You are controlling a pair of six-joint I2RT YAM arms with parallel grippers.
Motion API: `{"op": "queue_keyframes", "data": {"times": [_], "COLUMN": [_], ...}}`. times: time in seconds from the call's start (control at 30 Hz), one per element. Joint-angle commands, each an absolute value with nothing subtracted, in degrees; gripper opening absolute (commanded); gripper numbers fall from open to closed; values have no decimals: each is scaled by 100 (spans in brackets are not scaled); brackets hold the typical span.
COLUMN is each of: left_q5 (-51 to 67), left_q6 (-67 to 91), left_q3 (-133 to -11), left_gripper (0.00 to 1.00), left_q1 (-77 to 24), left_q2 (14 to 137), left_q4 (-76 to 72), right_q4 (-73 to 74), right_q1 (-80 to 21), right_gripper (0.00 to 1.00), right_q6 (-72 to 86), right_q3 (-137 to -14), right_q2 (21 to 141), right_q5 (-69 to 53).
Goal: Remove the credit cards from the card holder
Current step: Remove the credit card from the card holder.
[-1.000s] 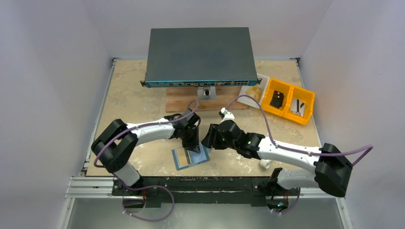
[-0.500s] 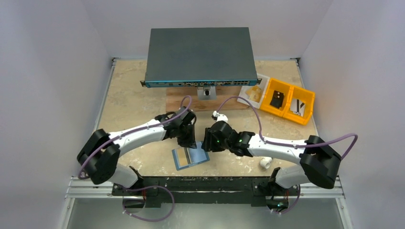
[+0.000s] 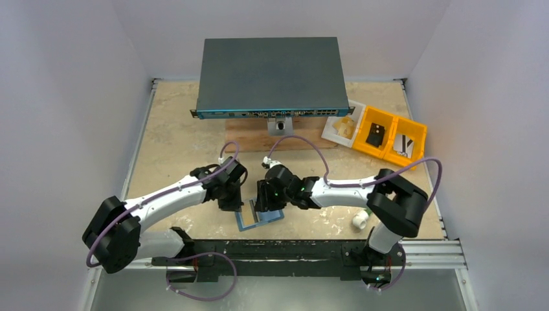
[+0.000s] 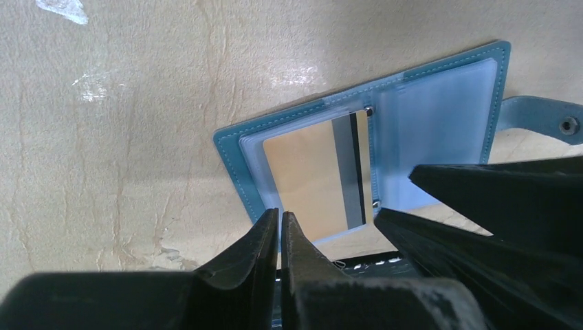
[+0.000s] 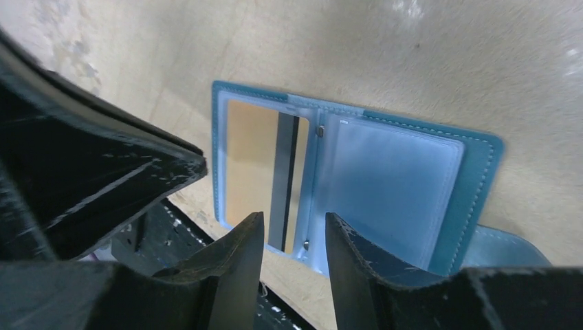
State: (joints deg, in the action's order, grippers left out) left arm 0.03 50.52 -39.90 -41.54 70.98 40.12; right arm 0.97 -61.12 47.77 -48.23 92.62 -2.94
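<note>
The beige stone-patterned table carries a dark grey network switch at its far edge. The switch sits on a wooden board, with a pair of yellow bins off to the right. Both arms reach inward and meet over the near middle of the table.

There the card holder lies flat and spread open, close to the near edge. Its steel-blue border frames two clear pockets and its snap strap is flung out to one side.

One credit card sits in a pocket – pale gold, with a dark stripe down one long side. The right wrist view shows the same card fully inside its sleeve.

The left gripper hangs just above the card-side edge of the holder. Its fingers are pressed nearly together and nothing can be seen between them. The right gripper hovers over the holder's middle fold with its fingers parted – only the holder shows through the gap.
</note>
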Motion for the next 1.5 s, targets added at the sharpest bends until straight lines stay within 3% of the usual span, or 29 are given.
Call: {"op": "queue_keyframes", "data": {"times": [0.0,0.43,0.97,1.47], "left_q5": [-31,122,-272,102], "left_q6": [5142,5083,5073,5019], "left_q3": [-3935,-3919,-4035,-3899], "left_gripper": [4,0,4,1], "left_q1": [-4131,-4130,-4093,-4095], "left_q2": [7099,7665,7218,7784], "left_q4": [3831,3481,3980,3431], "right_q4": [-421,-752,-762,-1017], "right_q1": [-6126,-6006,-5985,-5859], "right_gripper": [38,36,36,35], "right_q6": [4799,4996,4980,5095], "right_q3": [-5042,-4846,-4869,-4744], "right_q2": [9548,9799,9824,9976], "right_q5": [-913,-1161,-1175,-1380]}}
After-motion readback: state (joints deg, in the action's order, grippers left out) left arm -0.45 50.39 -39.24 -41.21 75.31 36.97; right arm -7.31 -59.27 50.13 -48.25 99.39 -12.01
